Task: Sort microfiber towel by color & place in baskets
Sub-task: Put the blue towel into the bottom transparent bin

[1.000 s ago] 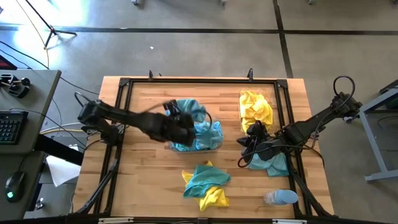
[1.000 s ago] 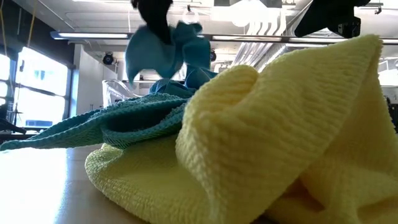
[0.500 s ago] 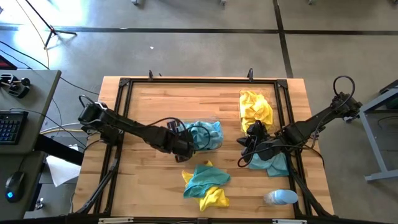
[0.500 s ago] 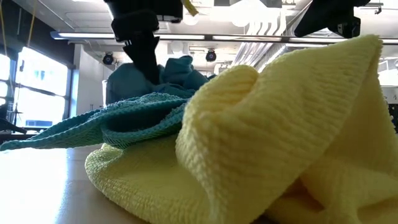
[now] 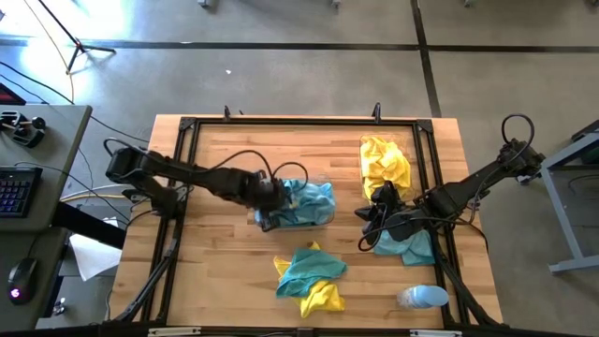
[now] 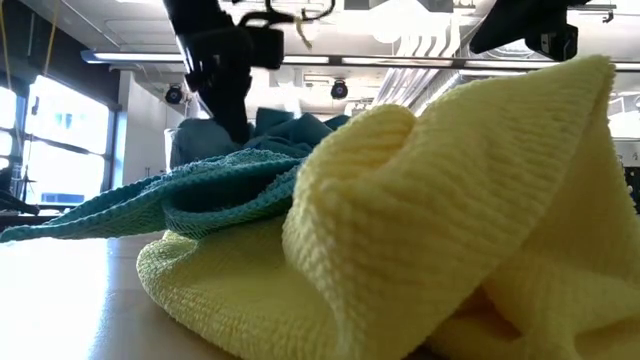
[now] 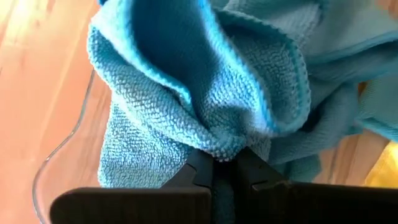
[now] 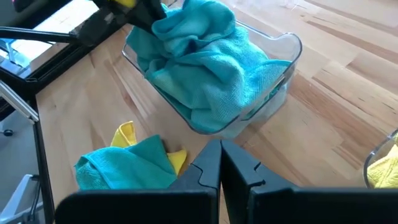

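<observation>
At centre frame, the left hand [image 5: 266, 201] pinches a teal-blue microfibre towel [image 7: 186, 93] into the clear plastic basket [image 8: 283, 59]; the right hand [image 5: 367, 217] waits closed, seemingly empty. A mixed yellow-and-teal pile [image 5: 309, 274] remains unsorted.

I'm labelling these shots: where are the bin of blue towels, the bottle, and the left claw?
bin of blue towels [image 8: 287, 47], right wrist view, clear rim corner
bottle [image 5: 421, 298], high view, its middle
left claw [image 7: 224, 163], left wrist view, between the fingertips
</observation>
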